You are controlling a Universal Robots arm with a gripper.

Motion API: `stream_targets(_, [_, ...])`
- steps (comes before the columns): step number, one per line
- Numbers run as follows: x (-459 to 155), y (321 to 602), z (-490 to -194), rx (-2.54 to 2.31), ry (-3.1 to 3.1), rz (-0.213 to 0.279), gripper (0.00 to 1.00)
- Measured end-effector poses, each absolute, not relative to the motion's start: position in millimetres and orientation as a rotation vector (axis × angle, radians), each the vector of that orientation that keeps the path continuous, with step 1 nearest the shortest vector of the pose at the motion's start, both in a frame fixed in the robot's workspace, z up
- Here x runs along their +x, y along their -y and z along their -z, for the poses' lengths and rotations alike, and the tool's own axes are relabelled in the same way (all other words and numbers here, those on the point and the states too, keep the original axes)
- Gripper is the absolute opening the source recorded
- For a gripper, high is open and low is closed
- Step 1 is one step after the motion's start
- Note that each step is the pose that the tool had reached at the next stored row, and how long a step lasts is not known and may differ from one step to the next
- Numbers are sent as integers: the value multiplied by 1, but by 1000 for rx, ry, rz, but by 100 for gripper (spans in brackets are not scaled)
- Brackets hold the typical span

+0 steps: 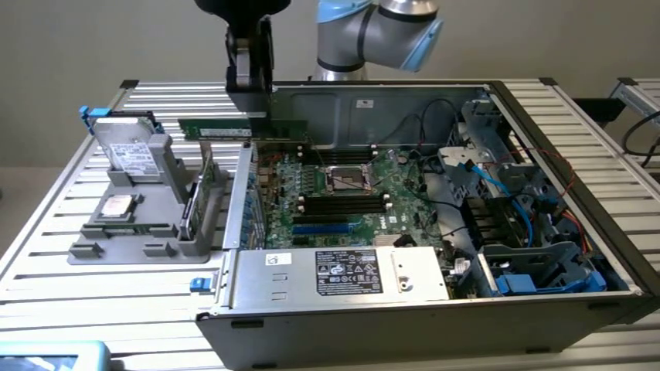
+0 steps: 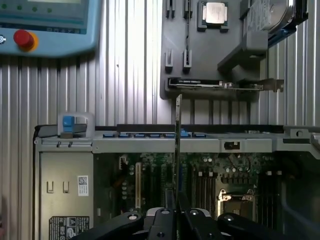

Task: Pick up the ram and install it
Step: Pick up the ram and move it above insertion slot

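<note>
The ram (image 1: 244,129) is a long green stick held level in the air, above the left wall of the open computer case (image 1: 413,325). My black gripper (image 1: 250,114) comes down from above and is shut on the stick near its middle. In the wrist view the ram (image 2: 177,145) shows edge-on as a thin line running out from between my gripper (image 2: 175,217) fingers, across the case wall. The motherboard (image 1: 341,185) with its dark memory slots (image 1: 342,202) lies below, toward the exterior view's right of the ram.
A grey parts holder (image 1: 144,232) at the exterior view's left carries a silver hard drive (image 1: 129,154), a processor (image 1: 116,205) and an upright expansion card (image 1: 206,182). Cables and drive cages (image 1: 515,232) crowd the case's right side. A teach pendant with a red button (image 2: 24,39) lies on the slatted table.
</note>
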State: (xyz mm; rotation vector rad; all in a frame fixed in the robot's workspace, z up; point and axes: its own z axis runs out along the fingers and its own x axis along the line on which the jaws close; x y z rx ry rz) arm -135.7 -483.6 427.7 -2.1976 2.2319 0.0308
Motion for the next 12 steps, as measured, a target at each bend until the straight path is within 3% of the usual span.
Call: stream_targets(12, [-81, 482, -420, -2198, -2232, -31, 13])
